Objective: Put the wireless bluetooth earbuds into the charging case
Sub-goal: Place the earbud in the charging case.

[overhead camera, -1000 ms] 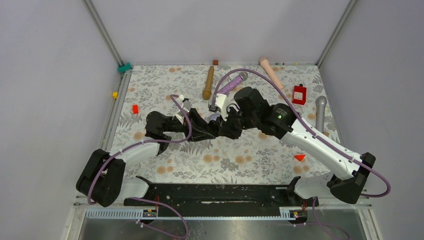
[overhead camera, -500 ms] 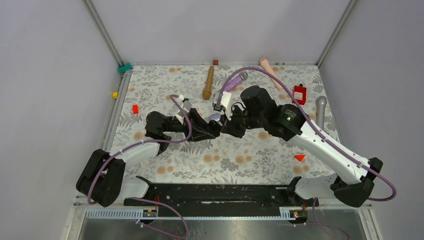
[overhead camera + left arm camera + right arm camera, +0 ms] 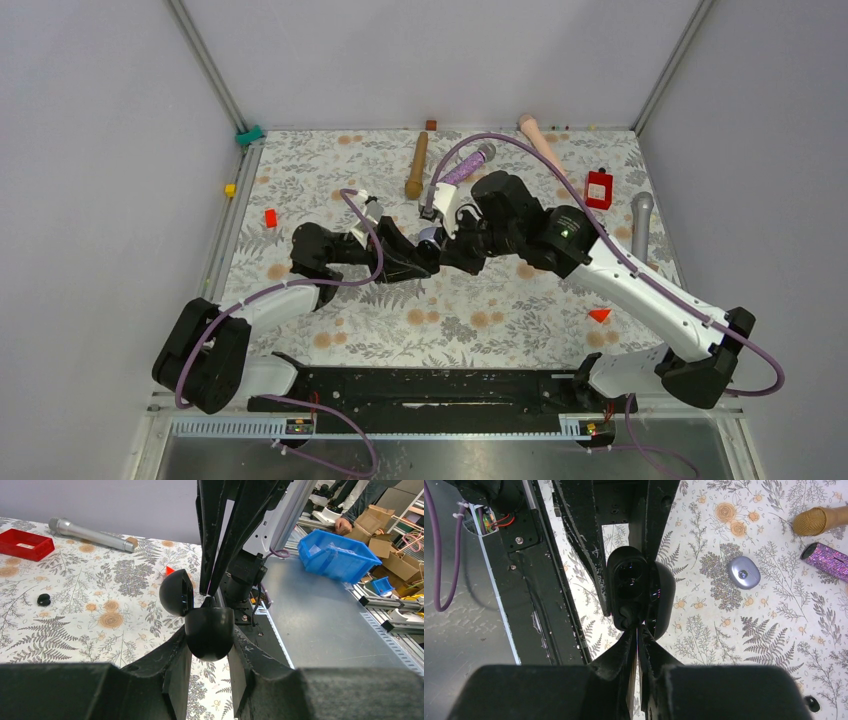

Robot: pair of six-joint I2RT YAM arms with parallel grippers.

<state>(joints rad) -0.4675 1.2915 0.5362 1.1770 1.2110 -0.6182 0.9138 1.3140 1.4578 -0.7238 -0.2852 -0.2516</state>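
Observation:
My left gripper [image 3: 209, 647] is shut on the black charging case [image 3: 209, 630], held off the table with its lid [image 3: 176, 592] hinged open. My right gripper [image 3: 638, 629] is shut, and its fingertips [image 3: 206, 597] rest on the rim of the case's open hollow [image 3: 626, 575]. A dark lump sits at the near end of that hollow; I cannot tell whether it is an earbud. One black earbud [image 3: 44, 599] lies loose on the floral cloth, also low right in the right wrist view [image 3: 811, 703]. In the top view both grippers meet mid-table [image 3: 440, 254].
A lilac-grey oval pod [image 3: 744, 572] lies just beyond the case. Gold [image 3: 416, 165], purple glitter [image 3: 466, 164], pink [image 3: 541, 143] and grey [image 3: 641, 225] microphones lie at the back. There are also a red box [image 3: 598, 188] and small red blocks [image 3: 270, 217] [image 3: 599, 314].
The right gripper's jaws have closed fully at the case's opening. The right arm swayed slightly out and back. The left arm has held still with the case.

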